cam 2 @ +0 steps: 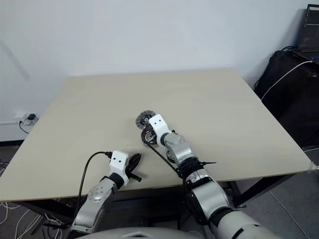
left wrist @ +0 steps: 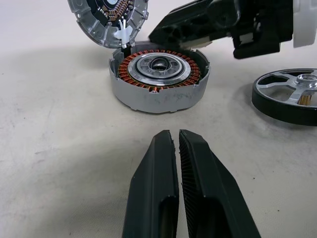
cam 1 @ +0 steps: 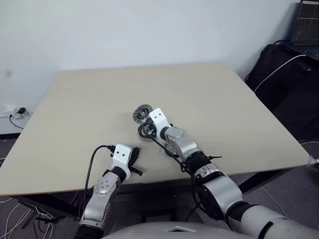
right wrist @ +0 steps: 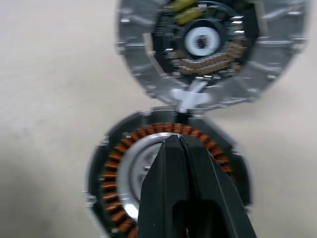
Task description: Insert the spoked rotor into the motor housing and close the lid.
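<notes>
The motor housing [left wrist: 158,79], a grey round can with copper-orange windings around a silver centre, sits on the table just beyond my left gripper. Its lid [left wrist: 109,20] stands open at the far rim, inner face showing; in the left eye view the lid [cam 1: 142,113] lies just behind the housing [cam 1: 146,131]. The spoked rotor [left wrist: 290,94], dark-rimmed with silver spokes, lies flat on the table beside the housing. My right gripper [right wrist: 176,141] is shut and empty, its tips over the housing's windings near the hinge. My left gripper [left wrist: 174,134] is shut and empty, a short way in front of the housing.
The beige table [cam 1: 224,99] stretches wide behind and to both sides of the parts. A black cable [cam 1: 94,159] runs to my left wrist near the table's front edge. Black bags [cam 1: 284,84] stand on the floor off the table's right side.
</notes>
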`<action>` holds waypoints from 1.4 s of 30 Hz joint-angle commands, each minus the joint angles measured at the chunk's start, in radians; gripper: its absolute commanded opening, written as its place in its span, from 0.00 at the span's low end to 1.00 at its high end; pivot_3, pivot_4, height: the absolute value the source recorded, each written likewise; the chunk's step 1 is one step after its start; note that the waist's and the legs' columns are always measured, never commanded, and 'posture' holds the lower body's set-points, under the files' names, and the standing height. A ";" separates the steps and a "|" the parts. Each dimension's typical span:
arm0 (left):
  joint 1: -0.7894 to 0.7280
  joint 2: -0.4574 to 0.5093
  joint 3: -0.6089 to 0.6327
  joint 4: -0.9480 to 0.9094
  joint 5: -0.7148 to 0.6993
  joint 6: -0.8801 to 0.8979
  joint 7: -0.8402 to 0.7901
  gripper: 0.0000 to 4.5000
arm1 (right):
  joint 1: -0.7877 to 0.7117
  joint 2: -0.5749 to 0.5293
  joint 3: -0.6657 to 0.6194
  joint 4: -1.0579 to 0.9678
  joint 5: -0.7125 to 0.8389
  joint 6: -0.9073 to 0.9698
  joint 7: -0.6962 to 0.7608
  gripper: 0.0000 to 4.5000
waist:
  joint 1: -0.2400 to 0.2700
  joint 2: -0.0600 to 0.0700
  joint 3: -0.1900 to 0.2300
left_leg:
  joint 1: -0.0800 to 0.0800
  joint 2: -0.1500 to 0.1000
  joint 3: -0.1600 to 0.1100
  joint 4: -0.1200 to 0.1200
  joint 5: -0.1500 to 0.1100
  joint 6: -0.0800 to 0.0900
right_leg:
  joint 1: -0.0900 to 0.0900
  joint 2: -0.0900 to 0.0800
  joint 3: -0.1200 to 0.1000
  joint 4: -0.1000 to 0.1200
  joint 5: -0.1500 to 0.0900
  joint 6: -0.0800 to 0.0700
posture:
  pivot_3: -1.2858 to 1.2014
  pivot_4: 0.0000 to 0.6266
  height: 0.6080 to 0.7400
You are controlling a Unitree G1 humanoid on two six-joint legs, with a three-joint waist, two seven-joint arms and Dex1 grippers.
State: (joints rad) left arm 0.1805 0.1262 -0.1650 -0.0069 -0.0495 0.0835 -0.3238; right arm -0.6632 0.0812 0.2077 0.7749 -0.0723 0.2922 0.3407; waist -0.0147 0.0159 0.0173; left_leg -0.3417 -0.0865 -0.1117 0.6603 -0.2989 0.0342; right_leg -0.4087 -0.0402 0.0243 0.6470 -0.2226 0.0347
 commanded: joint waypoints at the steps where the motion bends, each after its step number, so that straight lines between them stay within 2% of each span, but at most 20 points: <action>1: -0.012 0.000 0.005 -0.022 -0.002 -0.010 0.004 0.07 | -0.019 0.005 -0.001 -0.016 -0.002 -0.010 0.000 0.01 | 0.000 0.000 0.000 | 0.000 0.000 0.000 0.000 0.000 0.000 | 0.000 0.000 0.000 0.000 0.000 0.000 | 0.52 0.00 1.00; 23: -0.017 0.005 0.009 -0.017 -0.004 -0.012 -0.001 0.07 | -0.022 -0.033 -0.016 0.058 -0.026 -0.006 -0.047 0.01 | 0.002 0.004 -0.003 | 0.000 0.000 0.000 0.000 0.002 0.000 | 0.001 0.000 0.000 0.000 0.000 0.000 | 0.52 0.00 1.00; 40: -0.021 0.007 0.006 -0.021 -0.001 -0.010 -0.005 0.07 | -0.002 -0.011 0.006 -0.124 -0.023 -0.039 -0.009 0.01 | -0.009 0.004 -0.003 | 0.000 0.000 -0.001 -0.002 0.003 -0.001 | 0.000 0.000 0.000 0.001 0.000 -0.001 | 0.52 0.00 1.00; 42: -0.018 0.008 0.004 -0.026 0.003 -0.013 -0.002 0.07 | 0.031 -0.019 -0.009 -0.203 -0.005 -0.026 0.000 0.01 | -0.005 0.004 -0.003 | 0.000 0.000 -0.001 -0.002 0.003 -0.001 | 0.000 0.000 0.000 0.001 0.000 -0.001 | 0.52 0.00 1.00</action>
State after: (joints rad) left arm 0.1746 0.1293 -0.1643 -0.0060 -0.0484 0.0831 -0.3275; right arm -0.6322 0.0653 0.2088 0.6528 -0.0949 0.2768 0.3328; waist -0.0200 0.0202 0.0144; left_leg -0.3418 -0.0868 -0.1133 0.6585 -0.2964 0.0333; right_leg -0.4089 -0.0402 0.0243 0.6473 -0.2222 0.0339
